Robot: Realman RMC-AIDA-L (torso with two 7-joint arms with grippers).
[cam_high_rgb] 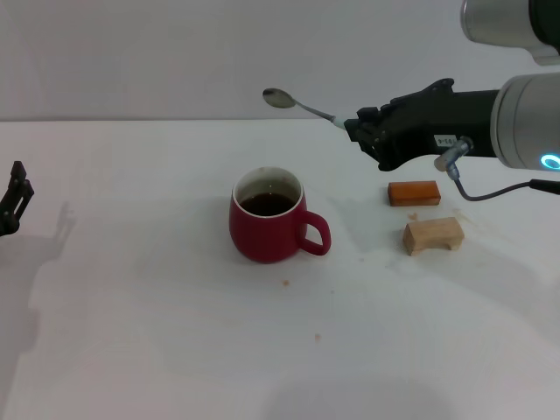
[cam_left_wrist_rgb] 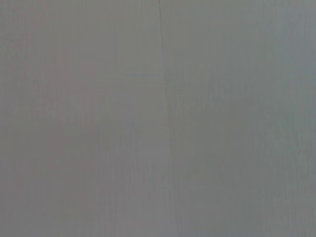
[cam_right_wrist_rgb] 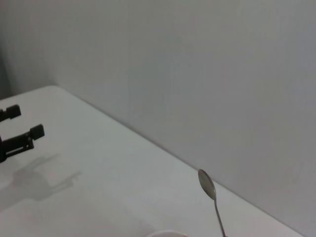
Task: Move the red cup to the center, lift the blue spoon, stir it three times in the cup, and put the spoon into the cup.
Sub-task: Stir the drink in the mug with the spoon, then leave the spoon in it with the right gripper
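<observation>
The red cup (cam_high_rgb: 267, 229) stands near the middle of the white table (cam_high_rgb: 131, 332), with dark liquid inside and its handle toward my right. My right gripper (cam_high_rgb: 353, 125) is shut on the blue spoon (cam_high_rgb: 282, 98) and holds it in the air, above and behind the cup, a little to its right. The grey bowl and neck stick out toward my left, and the pale handle is hidden in the fingers. The right wrist view shows the spoon (cam_right_wrist_rgb: 208, 185) and a sliver of the cup's rim (cam_right_wrist_rgb: 168, 233). My left gripper (cam_high_rgb: 14, 198) is parked at the far left, open and empty.
An orange-brown block (cam_high_rgb: 413, 192) and a tan wooden block (cam_high_rgb: 433, 234) lie to the right of the cup, under my right arm. A plain wall backs the table. The left wrist view shows only a blank grey surface.
</observation>
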